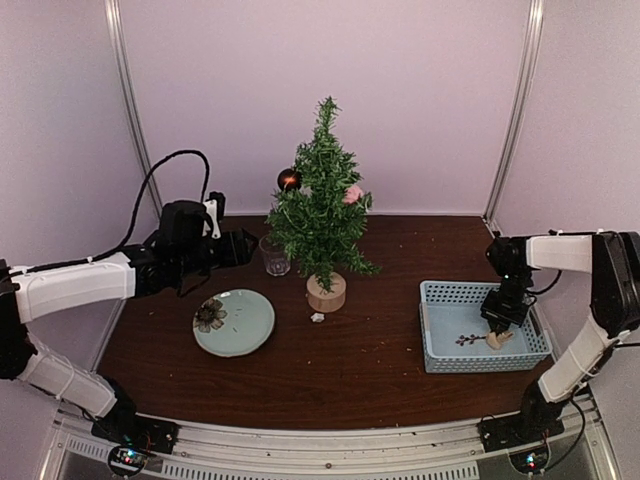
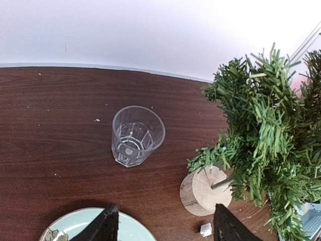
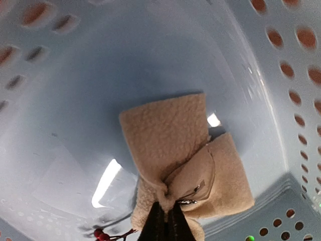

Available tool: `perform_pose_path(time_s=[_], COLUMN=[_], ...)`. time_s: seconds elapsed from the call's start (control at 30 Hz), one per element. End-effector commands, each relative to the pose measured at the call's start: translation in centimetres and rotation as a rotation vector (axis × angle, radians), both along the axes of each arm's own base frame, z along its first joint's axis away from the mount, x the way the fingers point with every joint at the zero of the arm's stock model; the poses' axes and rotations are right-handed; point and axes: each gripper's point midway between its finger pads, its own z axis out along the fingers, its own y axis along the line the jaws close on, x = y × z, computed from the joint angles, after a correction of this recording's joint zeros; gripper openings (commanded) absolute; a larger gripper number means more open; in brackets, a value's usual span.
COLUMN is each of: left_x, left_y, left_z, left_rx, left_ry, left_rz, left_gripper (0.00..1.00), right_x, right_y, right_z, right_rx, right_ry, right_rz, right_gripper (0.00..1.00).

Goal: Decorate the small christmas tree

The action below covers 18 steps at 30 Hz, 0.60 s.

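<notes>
The right wrist view showed the right end effector, bottom centre, pinching a fleece bow in the basket; the left end effector was spread below the glass.

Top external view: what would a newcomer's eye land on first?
The small green bristly christmas tree on its round wood stump, mid-table toward the back, with a dark shiny ball and a pink ornament on its branches. Then the right gripper, shut on a beige fleece bow inside the pale blue perforated plastic basket at the right.
</notes>
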Motion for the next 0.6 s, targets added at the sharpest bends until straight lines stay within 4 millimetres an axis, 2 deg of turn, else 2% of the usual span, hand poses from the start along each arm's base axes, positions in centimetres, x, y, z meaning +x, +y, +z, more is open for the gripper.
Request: perform_pose_path(time_s=[0.0, 0.17, 0.23, 0.4, 0.5, 0.57], left_x=[-0.3, -0.7, -1.1, -1.2, -1.2, -1.3], left_y=[1.1, 1.4, 1.7, 1.6, 1.6, 1.6], left_z=[0.2, 0.5, -0.2, -0.3, -0.3, -0.2], left_rx=[0.013, 0.019, 0.037, 0.037, 0.038, 0.04], left_ry=[-0.013, -0.022, 0.002, 0.012, 0.011, 0.011], left_rz=[0.026, 0.025, 0.024, 0.016, 0.014, 0.014], left_gripper=[0.64, 0.64, 0.64, 0.64, 0.64, 0.64], right_x=[4.4, 6.5, 6.5, 5.9, 6.0, 6.2], right_y=[-0.4, 1.2, 1.8, 3.4, 5.5, 7.7], right_z=[1.8, 5.0, 5.9, 7.5, 9.3, 11.0], right_rx=[-0.025, 0.005, 0.004, 0.005, 0.0, -0.01], right_ry=[-0.094, -0.161, -0.161, -0.152, -0.208, -0.268], right_rz=[0.132, 0.319, 0.389, 0.576, 0.717, 0.83], right_gripper=[0.0, 0.0, 0.0, 0.0, 0.0, 0.0])
